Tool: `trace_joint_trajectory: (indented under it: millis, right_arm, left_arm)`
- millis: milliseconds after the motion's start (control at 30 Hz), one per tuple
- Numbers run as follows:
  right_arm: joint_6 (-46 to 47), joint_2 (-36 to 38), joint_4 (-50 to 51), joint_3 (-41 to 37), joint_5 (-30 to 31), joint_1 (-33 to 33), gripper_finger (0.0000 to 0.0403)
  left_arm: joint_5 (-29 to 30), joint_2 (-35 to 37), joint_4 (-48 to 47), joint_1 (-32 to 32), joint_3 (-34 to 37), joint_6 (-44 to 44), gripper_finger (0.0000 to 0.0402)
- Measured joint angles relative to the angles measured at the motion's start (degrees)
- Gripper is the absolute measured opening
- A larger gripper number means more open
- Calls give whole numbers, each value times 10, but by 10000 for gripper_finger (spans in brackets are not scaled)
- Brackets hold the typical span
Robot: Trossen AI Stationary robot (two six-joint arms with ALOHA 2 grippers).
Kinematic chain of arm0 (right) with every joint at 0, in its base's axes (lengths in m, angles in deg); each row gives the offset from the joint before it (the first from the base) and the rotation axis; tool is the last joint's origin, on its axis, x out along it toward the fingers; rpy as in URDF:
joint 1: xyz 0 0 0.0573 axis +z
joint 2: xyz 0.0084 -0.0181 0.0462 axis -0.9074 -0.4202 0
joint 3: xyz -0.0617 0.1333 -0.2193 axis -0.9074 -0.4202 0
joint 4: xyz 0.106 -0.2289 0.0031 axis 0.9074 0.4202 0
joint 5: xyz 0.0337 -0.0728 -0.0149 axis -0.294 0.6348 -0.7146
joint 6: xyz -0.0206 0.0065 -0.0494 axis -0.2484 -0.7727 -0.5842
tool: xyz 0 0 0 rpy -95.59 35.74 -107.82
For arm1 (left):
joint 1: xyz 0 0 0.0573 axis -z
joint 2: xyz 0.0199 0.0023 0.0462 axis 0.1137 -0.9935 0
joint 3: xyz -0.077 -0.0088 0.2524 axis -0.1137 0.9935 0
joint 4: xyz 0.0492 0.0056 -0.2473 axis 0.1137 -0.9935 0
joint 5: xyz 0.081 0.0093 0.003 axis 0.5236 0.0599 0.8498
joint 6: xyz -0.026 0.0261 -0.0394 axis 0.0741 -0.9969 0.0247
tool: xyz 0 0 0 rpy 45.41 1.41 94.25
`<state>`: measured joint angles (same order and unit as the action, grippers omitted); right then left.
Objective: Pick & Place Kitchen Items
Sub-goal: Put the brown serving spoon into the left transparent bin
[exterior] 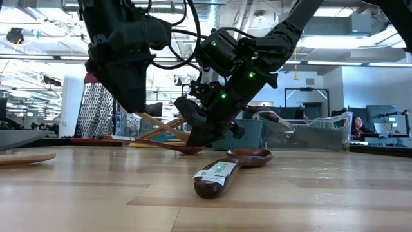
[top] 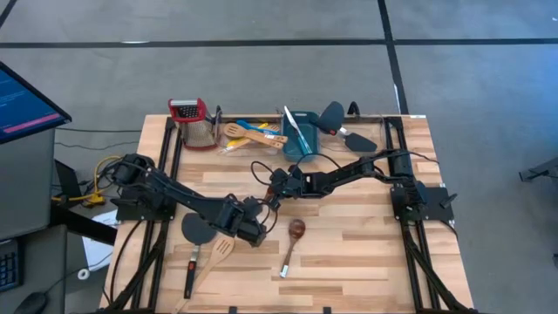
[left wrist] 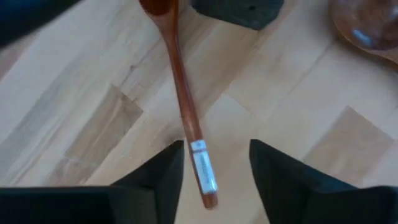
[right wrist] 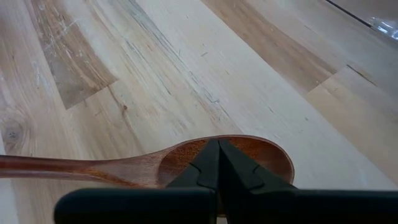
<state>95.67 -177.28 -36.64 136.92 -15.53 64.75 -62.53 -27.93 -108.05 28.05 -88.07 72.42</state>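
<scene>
we noted the reddish-brown spoon (left wrist: 184, 99) on the table, bowl cut off in the left wrist view, handle end between the left gripper (left wrist: 214, 171)'s parted fingers. right gripper (right wrist: 217, 163), pressed together, sat on its bowl.

- Dark-brown wooden spoon (top: 291, 242): flat on the table's middle, bowl away from the front edge, white label near the handle's end.
- Slim reddish-brown spoon (left wrist: 181, 93): lying flat, labelled handle end.
- Pale slotted spatula (top: 215, 258) and black spatula (top: 193, 237): flat near the front left.
- Pale wooden, blue and yellow utensils (top: 253, 133): piled at the back.
</scene>
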Motion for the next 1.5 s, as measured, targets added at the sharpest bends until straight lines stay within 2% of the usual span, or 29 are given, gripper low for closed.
trace_joint_trajectory:
  millis: [100,200,367,533,667,1133,1500]
  right_arm:
    - [0,0,-1,0,0,0,0]
    - [-3,0,-1,0,0,0,0]
    - [-5,0,-1,0,0,0,0]
    - [-5,0,-1,0,0,0,0]
    - [-5,0,-1,0,0,0,0]
    - [-5,1,1,0,0,0,0]
    - [-5,3,3,0,-10,1,0]
  left_arm:
    - [7,0,22,-7,28,1,193]
    - [-14,0,84,-19,68,2,202]
    - [-38,-1,175,-37,122,2,196]
    - [-38,-1,193,-50,146,2,184]
    - [-37,0,200,-53,162,2,160]
    - [-25,0,222,-50,166,7,14]
    - [-17,0,222,-39,166,4,8]
